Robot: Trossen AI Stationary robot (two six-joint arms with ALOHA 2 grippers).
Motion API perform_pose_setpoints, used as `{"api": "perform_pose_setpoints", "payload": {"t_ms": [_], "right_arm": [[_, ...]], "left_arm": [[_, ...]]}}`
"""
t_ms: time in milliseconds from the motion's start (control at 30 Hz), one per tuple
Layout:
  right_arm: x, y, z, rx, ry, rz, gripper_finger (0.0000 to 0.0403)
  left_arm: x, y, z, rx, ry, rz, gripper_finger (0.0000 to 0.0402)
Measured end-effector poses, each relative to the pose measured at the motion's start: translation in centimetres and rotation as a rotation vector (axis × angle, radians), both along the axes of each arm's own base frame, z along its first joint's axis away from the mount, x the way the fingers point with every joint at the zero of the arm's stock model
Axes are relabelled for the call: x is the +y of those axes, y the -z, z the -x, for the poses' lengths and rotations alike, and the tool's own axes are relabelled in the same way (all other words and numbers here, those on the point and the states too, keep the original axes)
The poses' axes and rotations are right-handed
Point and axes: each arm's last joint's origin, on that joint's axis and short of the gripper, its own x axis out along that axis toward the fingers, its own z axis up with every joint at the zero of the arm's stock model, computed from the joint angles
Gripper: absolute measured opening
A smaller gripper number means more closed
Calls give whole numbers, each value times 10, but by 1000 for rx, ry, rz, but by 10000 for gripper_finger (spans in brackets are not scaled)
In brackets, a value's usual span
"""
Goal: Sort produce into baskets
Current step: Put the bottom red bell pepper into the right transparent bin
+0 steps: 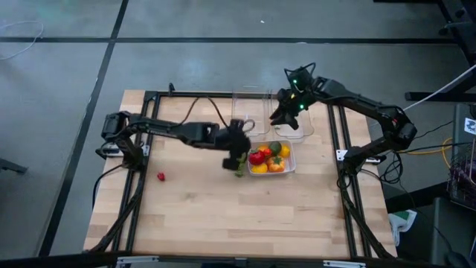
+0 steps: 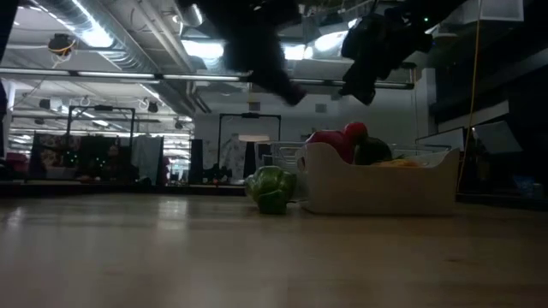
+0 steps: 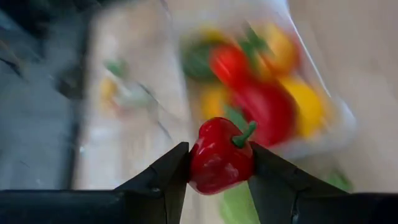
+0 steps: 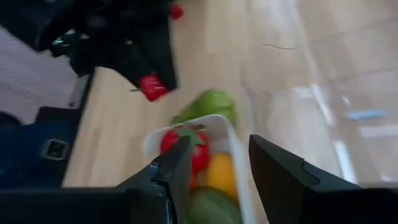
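Observation:
My left gripper [image 3: 219, 171] is shut on a red toy pepper [image 3: 217, 160] with a green stem and hangs above the table just left of the whitish basket [image 1: 288, 168]. That basket holds red, yellow, orange and green produce. A green pepper [image 2: 271, 188] lies on the table against the basket's left wall. A small red piece [image 1: 161, 176] lies alone farther left. My right gripper [image 4: 214, 168] stands open with nothing between its fingers, above a clear basket [image 1: 296, 132] at the back. A second clear basket [image 1: 251, 106] stands beside it. My left gripper pinches the red pepper by its two opposite sides [image 3: 198, 163] between its two fingers. The fingers slant down, coming from the table's left side. The pepper is lifted clear of the table, and its green stem [image 3: 244, 134] points away from the fingers.
Black frame rails [image 1: 338, 141] run along the table's left, right and far sides. Bare wood [image 1: 223, 216] spreads over the near half of the table.

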Motion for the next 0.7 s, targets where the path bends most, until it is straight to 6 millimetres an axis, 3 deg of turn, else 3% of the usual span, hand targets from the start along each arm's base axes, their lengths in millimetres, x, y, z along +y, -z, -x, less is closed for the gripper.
{"api": "perform_pose_setpoints", "payload": {"t_ms": [167, 433, 700], "right_arm": [[15, 0, -9, -19, -87, 4, 160], [45, 1, -27, -45, -259, 223, 160], [63, 3, -37, 87, -135, 362, 160]], "left_arm": [[17, -17, -12, -204, -27, -27, 148], [24, -26, -17, -351, -128, 77, 148], [29, -23, -14, -333, -187, 131, 148]]}}
